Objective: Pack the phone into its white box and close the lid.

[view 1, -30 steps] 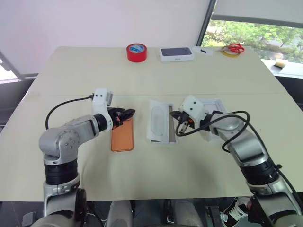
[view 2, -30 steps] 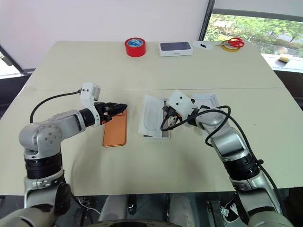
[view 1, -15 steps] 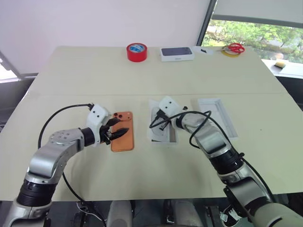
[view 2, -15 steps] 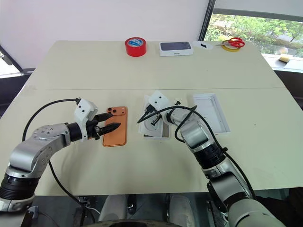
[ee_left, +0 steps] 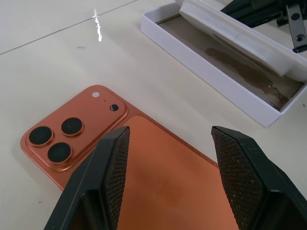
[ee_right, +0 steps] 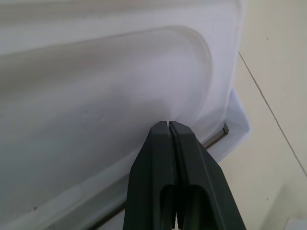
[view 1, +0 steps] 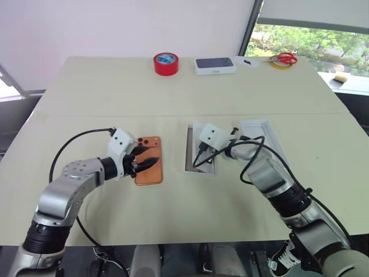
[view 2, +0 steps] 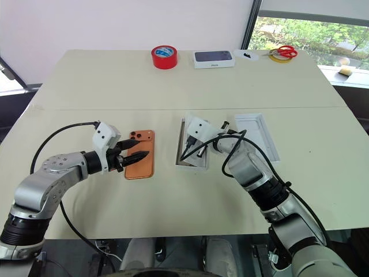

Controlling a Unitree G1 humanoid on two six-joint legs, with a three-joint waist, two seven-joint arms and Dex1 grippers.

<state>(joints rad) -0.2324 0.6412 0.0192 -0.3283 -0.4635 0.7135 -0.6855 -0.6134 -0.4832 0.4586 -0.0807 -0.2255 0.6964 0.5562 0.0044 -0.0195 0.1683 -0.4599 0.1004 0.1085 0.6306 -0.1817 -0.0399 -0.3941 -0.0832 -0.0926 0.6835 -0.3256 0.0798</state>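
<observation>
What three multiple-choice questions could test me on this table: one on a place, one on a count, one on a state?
1. The red tape roll lies:
A. at the table's far edge
B. inside the white box
C. on the phone

2. Dark lenses on the orange phone:
A. one
B. three
C. five

3. The left gripper is:
A. shut on the phone
B. open above the phone
C. holding the lid

Answers:
1 A: it sits beside the dark-topped box.
2 B: three dark circles cluster in one corner.
3 B: its fingers stand apart over the phone.

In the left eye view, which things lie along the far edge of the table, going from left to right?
Red tape roll → dark-topped white box → small white piece with a dark mark → red-handled scissors.
</observation>
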